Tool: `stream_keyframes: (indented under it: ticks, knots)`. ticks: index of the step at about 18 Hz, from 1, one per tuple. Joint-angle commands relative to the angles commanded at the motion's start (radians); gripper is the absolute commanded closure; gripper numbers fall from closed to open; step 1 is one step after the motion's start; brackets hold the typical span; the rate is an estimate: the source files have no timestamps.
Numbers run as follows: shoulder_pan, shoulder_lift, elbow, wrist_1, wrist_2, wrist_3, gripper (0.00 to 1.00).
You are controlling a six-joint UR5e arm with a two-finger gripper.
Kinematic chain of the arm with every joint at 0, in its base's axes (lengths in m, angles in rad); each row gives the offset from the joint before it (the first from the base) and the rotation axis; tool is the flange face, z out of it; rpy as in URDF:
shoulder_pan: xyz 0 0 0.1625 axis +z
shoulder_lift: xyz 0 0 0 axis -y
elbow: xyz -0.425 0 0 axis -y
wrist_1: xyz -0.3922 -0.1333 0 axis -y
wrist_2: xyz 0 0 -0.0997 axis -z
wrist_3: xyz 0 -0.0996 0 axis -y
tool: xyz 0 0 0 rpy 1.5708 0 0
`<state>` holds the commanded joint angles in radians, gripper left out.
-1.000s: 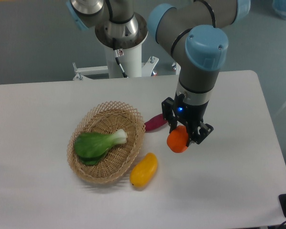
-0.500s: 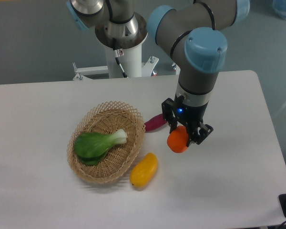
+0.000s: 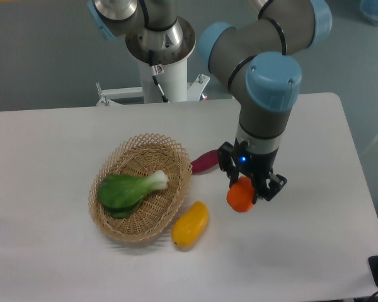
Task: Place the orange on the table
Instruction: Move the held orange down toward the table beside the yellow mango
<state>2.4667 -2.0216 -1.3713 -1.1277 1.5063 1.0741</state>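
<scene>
My black two-finger gripper (image 3: 247,189) clamps the smooth, rounded bright orange fruit (image 3: 239,196) above the matte white table (image 3: 315,226), near a glossy oblong yellow fruit (image 3: 190,224).

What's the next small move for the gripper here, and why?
Probably carry the orange toward the front of the table, without opening. The gripper is shut on the orange over bare table, right of the yellow fruit and the wicker basket. The orange is still well clear of the surface.
</scene>
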Motion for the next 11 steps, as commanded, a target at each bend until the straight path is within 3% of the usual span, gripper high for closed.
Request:
stream_keyframes:
  ticks: [3,8,11]
  knots:
    - [-0.014,-0.031,-0.015,0.075,0.002,-0.066,0.53]
    - [-0.014,-0.085,-0.028,0.117,0.011,-0.069,0.52]
    - [-0.017,-0.109,-0.070,0.135,0.011,-0.085,0.52]
